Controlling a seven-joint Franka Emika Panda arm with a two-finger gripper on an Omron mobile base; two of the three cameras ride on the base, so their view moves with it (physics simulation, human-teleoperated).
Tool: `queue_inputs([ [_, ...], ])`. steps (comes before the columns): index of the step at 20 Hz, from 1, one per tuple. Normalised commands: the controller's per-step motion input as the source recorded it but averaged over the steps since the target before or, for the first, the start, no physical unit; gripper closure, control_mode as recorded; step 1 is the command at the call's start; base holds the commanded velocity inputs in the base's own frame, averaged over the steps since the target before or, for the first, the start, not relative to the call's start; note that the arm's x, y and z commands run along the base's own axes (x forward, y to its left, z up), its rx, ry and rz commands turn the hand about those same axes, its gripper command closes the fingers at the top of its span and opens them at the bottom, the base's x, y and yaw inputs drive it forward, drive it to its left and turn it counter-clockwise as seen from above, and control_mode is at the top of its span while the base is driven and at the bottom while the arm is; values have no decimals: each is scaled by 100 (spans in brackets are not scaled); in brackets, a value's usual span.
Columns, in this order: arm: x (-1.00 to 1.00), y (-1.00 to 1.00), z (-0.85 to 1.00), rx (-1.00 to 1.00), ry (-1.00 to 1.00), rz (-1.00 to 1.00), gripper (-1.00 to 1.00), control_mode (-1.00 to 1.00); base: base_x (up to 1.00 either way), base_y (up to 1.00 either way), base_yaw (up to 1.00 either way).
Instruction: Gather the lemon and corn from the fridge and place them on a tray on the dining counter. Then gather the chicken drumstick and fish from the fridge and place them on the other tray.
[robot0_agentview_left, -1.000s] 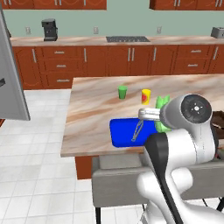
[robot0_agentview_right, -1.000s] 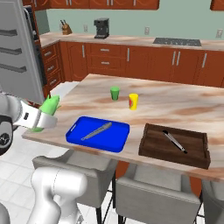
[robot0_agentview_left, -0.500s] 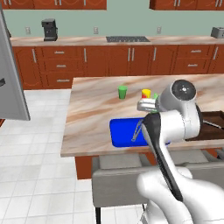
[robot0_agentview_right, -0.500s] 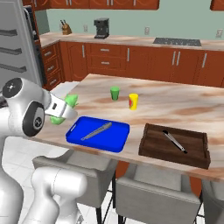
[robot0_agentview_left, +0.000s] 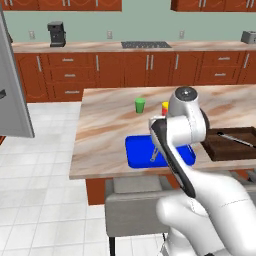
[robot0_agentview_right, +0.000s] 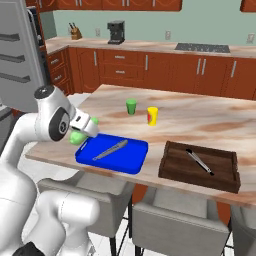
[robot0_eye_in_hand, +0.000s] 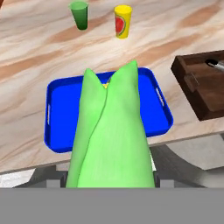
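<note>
My gripper (robot0_agentview_right: 84, 131) is shut on the corn (robot0_eye_in_hand: 111, 140), a long cob in a pale green husk. In the hand view the cob runs up from the bottom and covers the middle of the blue tray (robot0_eye_in_hand: 61, 118). In the right base view the corn (robot0_agentview_right: 76, 137) hangs at the blue tray's (robot0_agentview_right: 132, 155) left end, just above the dining counter (robot0_agentview_right: 200, 120). A slim grey thing (robot0_agentview_right: 111, 149) lies on that tray. The dark wooden tray (robot0_agentview_right: 172, 167) stands to its right with another slim grey thing (robot0_agentview_right: 199, 161) in it. My arm (robot0_agentview_left: 172, 150) hides the gripper in the left base view.
A green cup (robot0_agentview_right: 131, 106) and a yellow cup (robot0_agentview_right: 152, 115) stand on the counter beyond the blue tray. The grey fridge (robot0_agentview_right: 15, 55) is at the far left, its door (robot0_agentview_left: 12, 100) open. Grey chairs (robot0_agentview_right: 170, 225) stand along the counter's near edge.
My arm has swung with the corn from beside the counter's end in over the blue tray's left end. The trays and cups have stayed put.
</note>
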Motion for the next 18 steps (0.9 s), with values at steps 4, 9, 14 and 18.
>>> queue_inputs([
  [4, 50, 0, -33, 0, 7, 0, 100, -100, 0, 0, 0],
  [9, 52, 0, -40, 0, 1, 0, 100, -100, 0, 0, 0],
  [14, 39, 0, -49, 0, 0, 0, 100, -100, 0, 0, 0],
  [18, 33, 0, -46, 0, 1, 0, 100, -100, 0, 0, 0],
])
